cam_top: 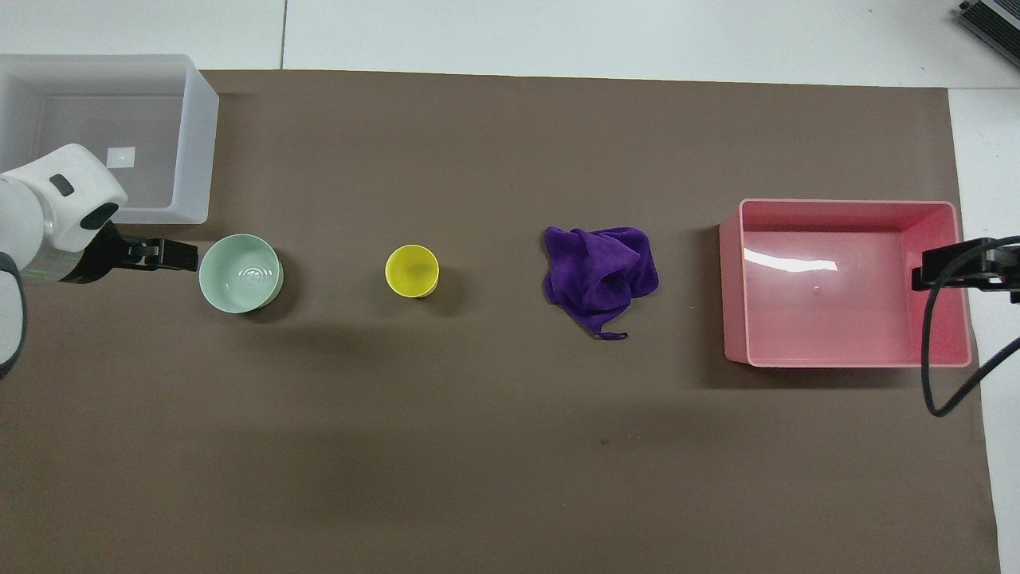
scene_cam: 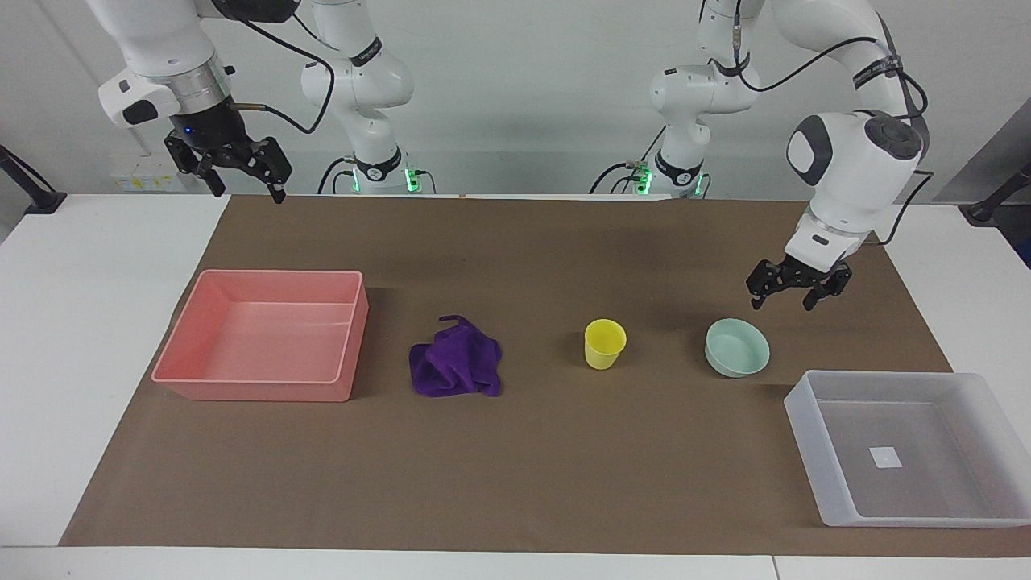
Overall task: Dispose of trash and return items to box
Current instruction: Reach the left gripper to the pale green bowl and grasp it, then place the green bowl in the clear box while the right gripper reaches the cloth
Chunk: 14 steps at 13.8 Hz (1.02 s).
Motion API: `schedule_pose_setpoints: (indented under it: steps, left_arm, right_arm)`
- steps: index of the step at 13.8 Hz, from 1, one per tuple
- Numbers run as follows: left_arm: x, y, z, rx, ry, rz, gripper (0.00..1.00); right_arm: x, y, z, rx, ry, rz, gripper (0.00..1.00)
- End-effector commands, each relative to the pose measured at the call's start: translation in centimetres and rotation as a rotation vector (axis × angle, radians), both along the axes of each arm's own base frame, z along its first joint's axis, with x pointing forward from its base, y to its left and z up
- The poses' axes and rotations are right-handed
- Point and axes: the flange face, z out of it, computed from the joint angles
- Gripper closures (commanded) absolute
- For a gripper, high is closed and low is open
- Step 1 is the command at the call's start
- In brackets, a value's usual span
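Facing view: the left end effector [scene_cam: 792, 291], fingers spread wide and holding nothing, hangs well above the desk beside the shallow mint-green bowl [scene_cam: 737, 347]. I judge the bowl is the first item being fetched; next comes a descent over its rim. The right end effector [scene_cam: 239, 171], also wide and empty, waits raised near the robots, over the desk edge.

Overhead view: the small yellow plastic cup [cam_top: 412, 271], crumpled purple cloth [cam_top: 601, 276], pink rectangular bin [cam_top: 847, 281] and translucent whitish tray [cam_top: 202, 127] lie untouched.
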Motion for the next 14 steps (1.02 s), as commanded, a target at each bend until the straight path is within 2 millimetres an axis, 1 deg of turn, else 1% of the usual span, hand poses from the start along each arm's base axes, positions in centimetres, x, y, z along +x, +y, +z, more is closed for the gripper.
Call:
schedule_pose_setpoints:
  steps: [1, 4, 6, 7, 8, 10, 11, 14]
  left_arm:
    - [-0.1, 0.2, -2.7, 0.01, -0.038, 0.012, 0.0]
    - [0.4, 0.2, -5.8, 0.008, -0.029, 0.015, 0.0]
    - [0.7, -0.1, -7.6, 0.006, -0.021, 0.012, 0.0]
    - [0.7, -0.1, -7.9, 0.004, -0.016, 0.013, 0.06]
    - [0.7, 0.0, -7.9, 0.003, -0.012, 0.015, 0.3]
    - [0.6, 0.0, -7.9, 0.002, -0.01, 0.016, 0.91]
    - [0.4, 0.0, -8.2, 0.003, -0.004, 0.015, 1.0]
    - [0.3, 0.0, -8.3, 0.003, -0.001, 0.016, 1.0]
  right_arm:
    - [-0.8, -0.2, 0.1, 0.003, 0.005, 0.026, 0.0]
    - [-0.8, -0.2, 0.1, 0.003, 0.005, 0.026, 0.0]
    - [-0.8, -0.2, 0.0, 0.003, 0.007, 0.026, 0.0]
    - [-0.8, -0.2, 0.1, 0.003, 0.005, 0.026, 0.0]
    - [-0.8, -0.2, 0.1, 0.003, 0.007, 0.026, 0.0]
    - [-0.8, -0.2, 0.1, 0.003, 0.007, 0.026, 0.0]
    - [-0.8, -0.2, 0.0, 0.003, 0.008, 0.026, 0.0]
    - [-0.8, -0.4, 0.0, 0.005, 0.008, 0.023, 0.0]
